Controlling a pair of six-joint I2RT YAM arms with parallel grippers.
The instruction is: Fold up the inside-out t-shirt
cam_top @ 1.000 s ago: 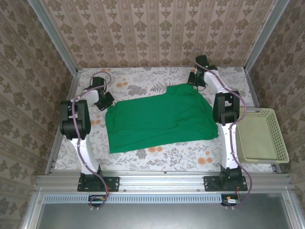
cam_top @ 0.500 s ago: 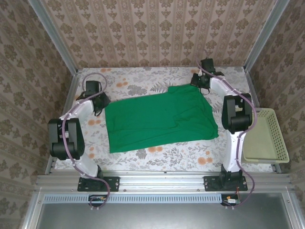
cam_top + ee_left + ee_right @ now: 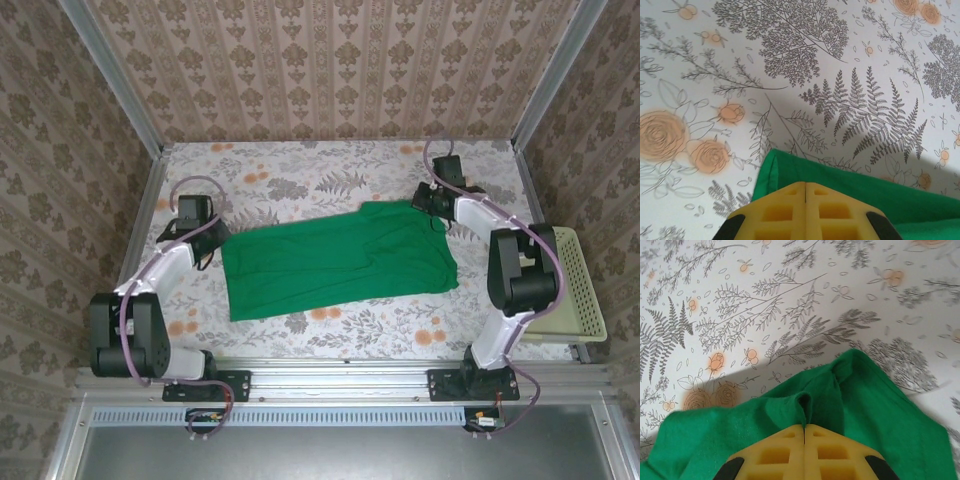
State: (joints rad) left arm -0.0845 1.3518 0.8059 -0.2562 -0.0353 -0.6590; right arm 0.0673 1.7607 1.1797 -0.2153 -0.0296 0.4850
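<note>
Now | we see t-shirt (image 3: 335, 258) spread on desk (image 3: 300, 180) | L gripper (image 3: 805, 186) pinched shut on its far-left corner, R gripper (image 3: 804, 427) shut on far-right corner | risk: thin pinch slips if we pull uneven, cloth bunches, fold skews

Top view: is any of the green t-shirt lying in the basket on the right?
No, the t-shirt lies spread on the floral table, apart from the basket at the right edge.

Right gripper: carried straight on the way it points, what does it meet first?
The green t-shirt: the right gripper is shut on a ridge of it, with more cloth just ahead. Beyond lies the floral table cover, though depth is unclear.
</note>
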